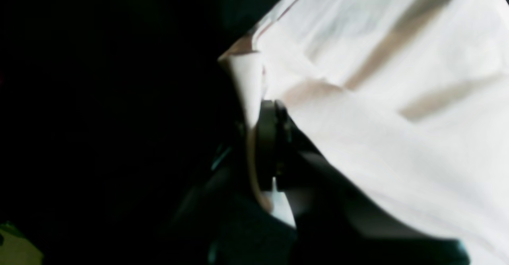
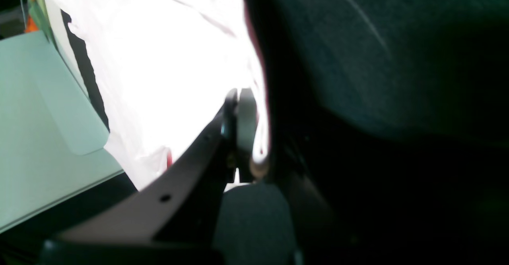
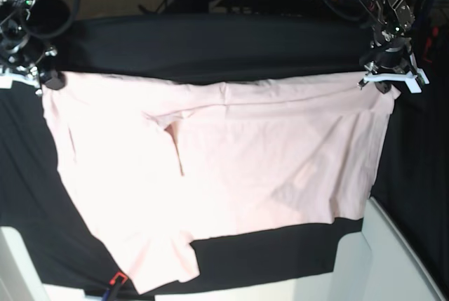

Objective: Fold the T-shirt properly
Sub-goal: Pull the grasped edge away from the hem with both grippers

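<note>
1. At the left of the base view, I have the right hand [image 3: 52, 80] pinching the upper edge of the T-shirt [image 3: 238, 168] near its corner. The cloth sits between the fingertips, so I keep that grip firm and avoid twisting the wrist.
2. Just inward, creases [image 3: 172, 115] gather below the edge and run down the cloth. I'd draw the hands apart gently until they ease, stopping before the edge strains.
3. Below them, a loose flap [image 3: 165, 266] trails toward the near side of the dark-covered counter [image 3: 210, 48]. I'd watch that it doesn't tuck under or snag when I move the shirt.
4. Across the middle, the T-shirt spans between both hands, its top edge sagging slightly. I judge this as spreading and squaring up for a fold; both arms should travel together at matching height, or the edge will skew.
5. At the right, the left hand [image 3: 382, 85] pinches the other end of that edge, with a small corner poking past the fingers. I'd keep it level with its partner and release only once the cloth lies flat.
</note>
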You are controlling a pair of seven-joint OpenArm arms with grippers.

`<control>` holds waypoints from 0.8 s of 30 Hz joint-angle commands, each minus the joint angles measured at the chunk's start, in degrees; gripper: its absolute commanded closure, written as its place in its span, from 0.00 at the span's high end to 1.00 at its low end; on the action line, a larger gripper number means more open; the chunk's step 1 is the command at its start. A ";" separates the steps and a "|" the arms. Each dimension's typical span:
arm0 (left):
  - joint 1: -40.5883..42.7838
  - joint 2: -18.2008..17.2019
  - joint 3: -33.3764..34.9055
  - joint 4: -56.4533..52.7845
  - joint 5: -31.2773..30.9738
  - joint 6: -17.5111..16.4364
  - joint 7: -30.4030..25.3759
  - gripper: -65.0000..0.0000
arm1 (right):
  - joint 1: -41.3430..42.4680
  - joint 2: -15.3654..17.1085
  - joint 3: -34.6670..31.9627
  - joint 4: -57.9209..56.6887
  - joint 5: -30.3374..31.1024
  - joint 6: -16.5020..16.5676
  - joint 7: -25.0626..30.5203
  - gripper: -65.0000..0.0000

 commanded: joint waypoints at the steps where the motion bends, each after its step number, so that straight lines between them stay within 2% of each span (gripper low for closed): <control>1: 0.12 -0.74 -0.26 2.04 -0.05 0.21 -1.30 0.00 | -0.14 1.02 0.24 1.82 0.81 0.43 0.49 0.00; 13: 3.81 -0.39 -0.35 5.91 -0.14 0.21 -1.13 0.00 | -1.28 1.02 0.24 4.89 0.81 0.43 -1.88 0.00; 15: 4.52 -0.56 -0.35 5.91 -0.14 0.21 -1.13 0.00 | -1.55 2.07 0.50 4.98 0.81 0.43 -1.88 0.00; 18: 5.13 -0.47 -0.35 6.61 -0.14 0.21 -1.13 0.00 | -1.99 2.78 3.58 4.89 0.81 0.43 -2.32 0.00; 22: 6.36 -0.30 0.09 7.58 -0.14 0.21 -1.13 0.00 | -2.25 2.95 8.15 4.89 0.64 0.43 -6.72 0.00; 24: 6.89 0.93 -0.08 8.46 -0.14 0.21 -1.13 0.00 | -2.25 2.95 9.38 4.89 0.64 0.43 -8.12 0.00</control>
